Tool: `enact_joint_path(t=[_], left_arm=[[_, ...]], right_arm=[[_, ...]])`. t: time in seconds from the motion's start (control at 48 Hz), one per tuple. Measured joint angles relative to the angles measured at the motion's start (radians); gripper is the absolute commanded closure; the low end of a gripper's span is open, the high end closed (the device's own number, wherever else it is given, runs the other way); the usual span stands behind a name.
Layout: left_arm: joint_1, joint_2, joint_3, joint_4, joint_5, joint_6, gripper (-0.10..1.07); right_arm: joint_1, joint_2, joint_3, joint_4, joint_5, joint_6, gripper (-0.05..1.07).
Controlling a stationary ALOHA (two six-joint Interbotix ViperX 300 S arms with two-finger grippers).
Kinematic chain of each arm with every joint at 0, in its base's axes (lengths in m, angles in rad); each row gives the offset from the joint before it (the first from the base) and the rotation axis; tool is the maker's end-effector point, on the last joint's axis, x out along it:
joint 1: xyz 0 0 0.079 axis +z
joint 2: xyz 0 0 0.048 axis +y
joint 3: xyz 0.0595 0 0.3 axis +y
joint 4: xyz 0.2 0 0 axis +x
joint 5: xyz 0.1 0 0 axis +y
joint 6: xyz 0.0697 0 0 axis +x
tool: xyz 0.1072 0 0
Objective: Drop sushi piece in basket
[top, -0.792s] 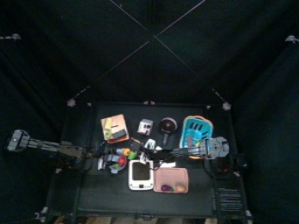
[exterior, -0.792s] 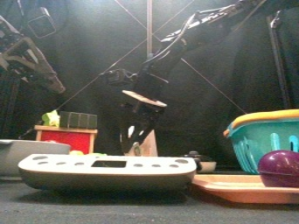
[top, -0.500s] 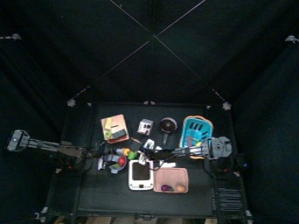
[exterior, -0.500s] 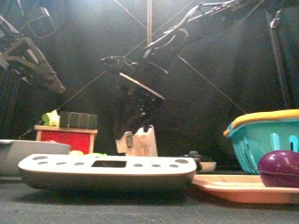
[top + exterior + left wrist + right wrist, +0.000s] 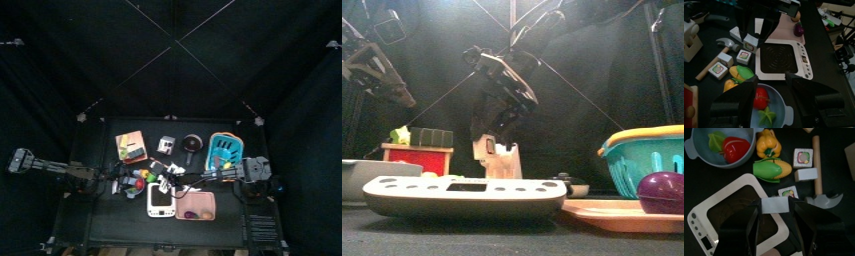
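Sushi piece (image 5: 775, 206) grasped by right tool (image 5: 775, 210) above scale edge (image 5: 731, 190), left tool (image 5: 771, 93) released, basket (image 5: 226, 149) apart.

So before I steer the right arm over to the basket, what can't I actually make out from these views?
- Basket interior: the front view is level, so its wall hides it; in the top view it is too small.
- Sushi piece in the right gripper: a pale block with a patterned face shows; its topping cannot be read.
- Left gripper: hangs over the blue bowl; the bottom edge cuts the bowl off.
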Motion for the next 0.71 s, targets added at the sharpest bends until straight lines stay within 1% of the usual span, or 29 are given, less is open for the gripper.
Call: enact_joint_path(t=[0.146, 0.396, 0.542, 0.708], left_arm=[[0.0, 0.0, 0.0, 0.0, 0.0, 0.0, 0.13], [0.0, 0.0, 0.003, 0.0, 0.0, 0.0, 0.13], [0.0, 0.0, 0.003, 0.0, 0.0, 0.0, 0.13], [0.0, 0.0, 0.003, 0.0, 0.0, 0.0, 0.13]], right_arm=[[0.002, -0.051, 0.069, -0.041, 0.0, 0.138, 0.28], [0.002, -0.153, 0.201, -0.198, 0.011, 0.431, 0.28], [0.002, -0.187, 0.273, -0.267, 0.066, 0.6, 0.28], [0.011, -0.227, 0.347, -0.322, 0.126, 0.744, 0.28]])
